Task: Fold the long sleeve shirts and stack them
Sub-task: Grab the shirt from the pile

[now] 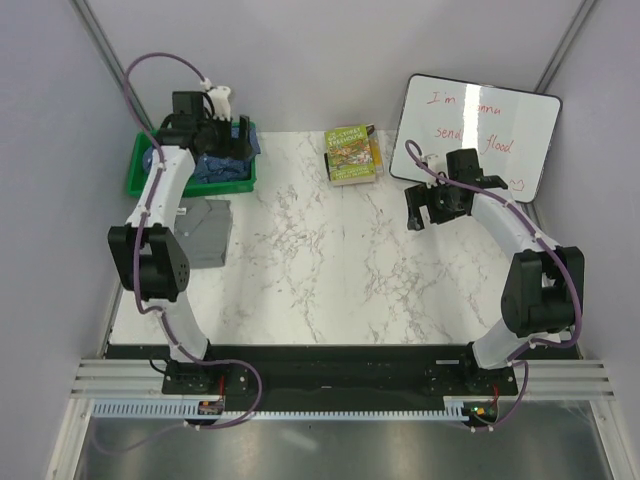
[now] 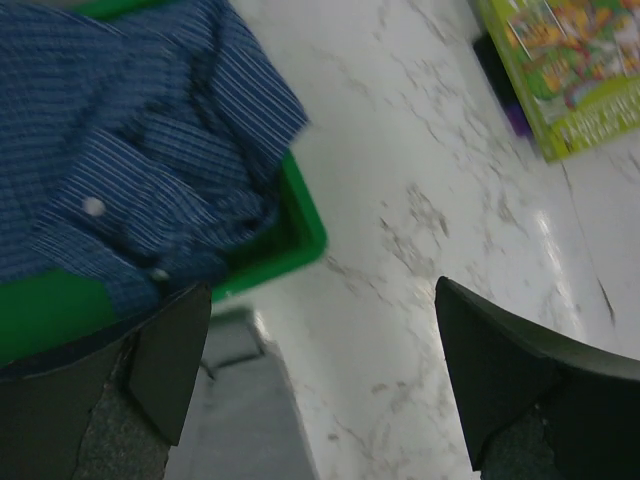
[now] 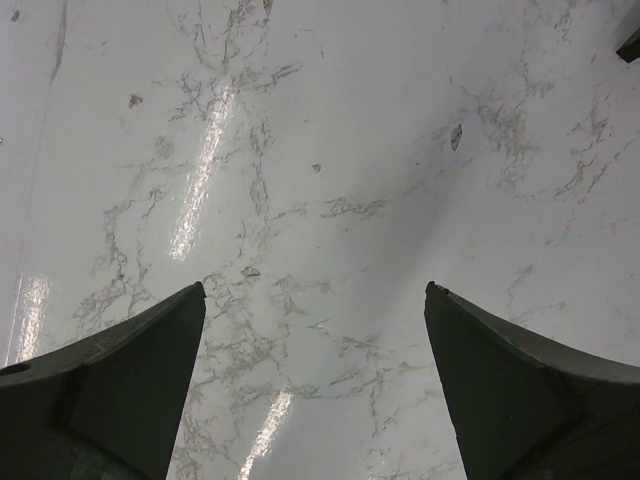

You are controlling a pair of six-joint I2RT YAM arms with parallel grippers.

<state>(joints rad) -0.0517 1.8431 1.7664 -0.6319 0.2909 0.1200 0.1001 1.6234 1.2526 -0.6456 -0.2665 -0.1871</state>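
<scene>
While the blue shirt is bunched in the green tray at 10 o'clock, grey shirt beside it at 9, left fingers and right fingers are spread wide, empty; the green tray could be dragged if its rim is pinched.

We're in a robot lab cell, prob. a test rig; left arm & right arm bolted by an alu rail at a marble-look table; bare white walls; handwritten whiteboard at back.
</scene>
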